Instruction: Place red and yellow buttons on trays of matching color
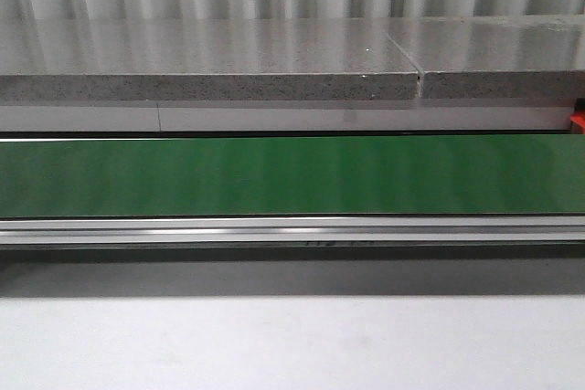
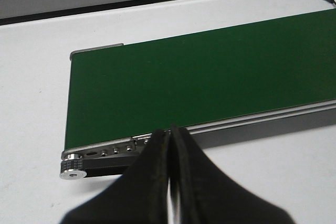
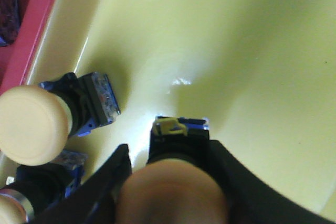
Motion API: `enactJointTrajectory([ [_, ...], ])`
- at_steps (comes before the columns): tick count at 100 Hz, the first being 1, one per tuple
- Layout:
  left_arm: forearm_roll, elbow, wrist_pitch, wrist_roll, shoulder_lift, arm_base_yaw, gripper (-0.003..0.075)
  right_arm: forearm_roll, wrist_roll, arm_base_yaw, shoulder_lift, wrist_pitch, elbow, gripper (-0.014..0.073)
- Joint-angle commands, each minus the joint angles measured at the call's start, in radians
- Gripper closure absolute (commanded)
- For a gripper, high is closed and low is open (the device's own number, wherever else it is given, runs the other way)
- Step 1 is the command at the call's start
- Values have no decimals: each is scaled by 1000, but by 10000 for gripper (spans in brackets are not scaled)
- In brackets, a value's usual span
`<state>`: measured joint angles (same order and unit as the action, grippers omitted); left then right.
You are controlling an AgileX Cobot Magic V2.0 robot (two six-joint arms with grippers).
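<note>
On my left side, my left gripper (image 2: 170, 145) hangs idle with its black fingers pressed together on nothing, low in the middle of the left wrist picture. Just beyond it runs the green conveyor belt (image 2: 210, 72), bare across the whole frame, resting on the white worktop (image 2: 31, 87). The front view shows the same belt empty from edge to edge, and neither of my arms appears there.

The work is on my right. In the right wrist picture, my right gripper (image 3: 170, 169) is clamped on a yellow button (image 3: 170, 195), whose blurred cap fills the lower centre with its dark body between the fingers. Under it lies the yellow tray (image 3: 236, 51). Two more yellow buttons (image 3: 34, 124) already sit at the lower left of that frame, and a strip of the red tray (image 3: 31, 30) shows at the upper left.

I judge I am at the placing step, colour matched. Whether the button's base touches the tray floor I cannot tell. Next I should part the fingers gently and lift straight away, keeping clear of the neighbouring buttons.
</note>
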<state>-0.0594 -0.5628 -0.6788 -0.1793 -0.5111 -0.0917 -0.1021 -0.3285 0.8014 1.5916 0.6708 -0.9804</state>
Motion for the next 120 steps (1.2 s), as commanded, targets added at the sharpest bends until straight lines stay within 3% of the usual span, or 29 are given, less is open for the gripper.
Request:
enactJointTrajectory([
  [1, -10, -26, 68, 6, -2, -8, 741, -1, 24, 0, -33, -32, -23, 221],
  [21, -10, -26, 68, 6, -2, -8, 741, -2, 62, 0, -33, -30, -23, 63],
  [67, -10, -26, 68, 6, -2, -8, 741, -1, 62, -10, -186, -51, -23, 74],
  [81, -10, -26, 68, 6, -2, -8, 741, 5, 63, -81, -290, -56, -23, 212],
  [95, -10, -26, 68, 6, -2, -8, 741, 34, 93, -185, -396, -81, -23, 489],
  [107, -10, -26, 68, 6, -2, -8, 741, 40, 101, -305, -462, -94, -23, 670],
  [120, -10, -26, 68, 6, -2, -8, 741, 45, 121, -458, -494, -88, -23, 662],
])
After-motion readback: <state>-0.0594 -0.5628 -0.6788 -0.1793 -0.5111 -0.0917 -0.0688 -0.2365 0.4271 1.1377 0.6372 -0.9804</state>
